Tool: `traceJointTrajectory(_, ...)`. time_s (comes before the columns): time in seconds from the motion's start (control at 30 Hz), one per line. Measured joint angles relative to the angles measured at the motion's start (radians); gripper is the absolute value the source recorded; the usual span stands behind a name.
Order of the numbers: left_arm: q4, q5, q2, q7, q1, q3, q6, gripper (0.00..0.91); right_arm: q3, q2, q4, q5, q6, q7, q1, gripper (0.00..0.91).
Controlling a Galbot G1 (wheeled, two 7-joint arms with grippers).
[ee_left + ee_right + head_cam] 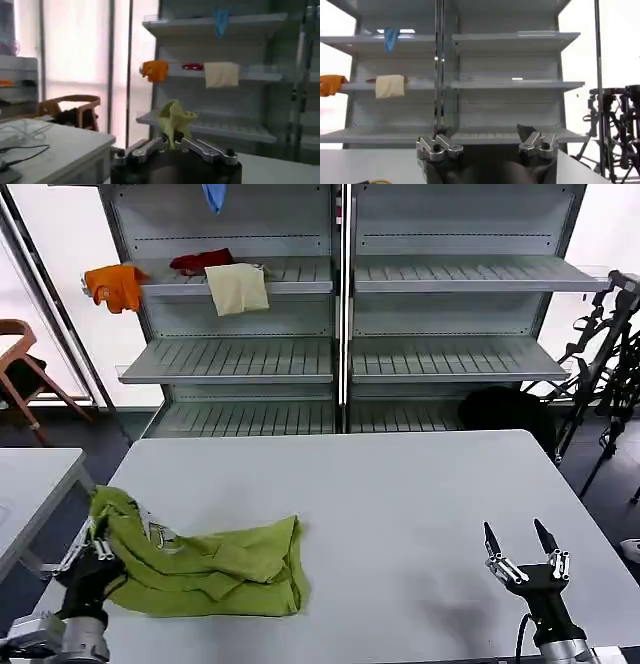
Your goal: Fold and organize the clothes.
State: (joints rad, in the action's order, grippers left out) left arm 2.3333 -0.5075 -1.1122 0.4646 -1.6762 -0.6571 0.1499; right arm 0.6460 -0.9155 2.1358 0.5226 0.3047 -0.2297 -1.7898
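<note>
My left pincer [97, 546] is clamped on one edge of the lime-green T-shirt [215, 569], raising it for a fold; the rest lies crumpled on the desk [400, 504]. My right pincer [522, 549] waits spread open, well apart.

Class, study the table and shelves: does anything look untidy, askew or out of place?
The T-shirt lies crumpled on the table, one corner pinched in the left hand. On the shelves, a cream cloth droops over the edge and an orange garment hangs off the end. The right hand waits open.
</note>
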Motion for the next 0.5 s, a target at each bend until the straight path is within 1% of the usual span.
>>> traceJointTrajectory(0.5, -0.094, 0.231, -0.032, -0.061, 0.080, 0.311, -0.037, 0.010, -0.006, -0.004, -0.003, -0.003, -0.001, 0.000, 0.005, 0.907)
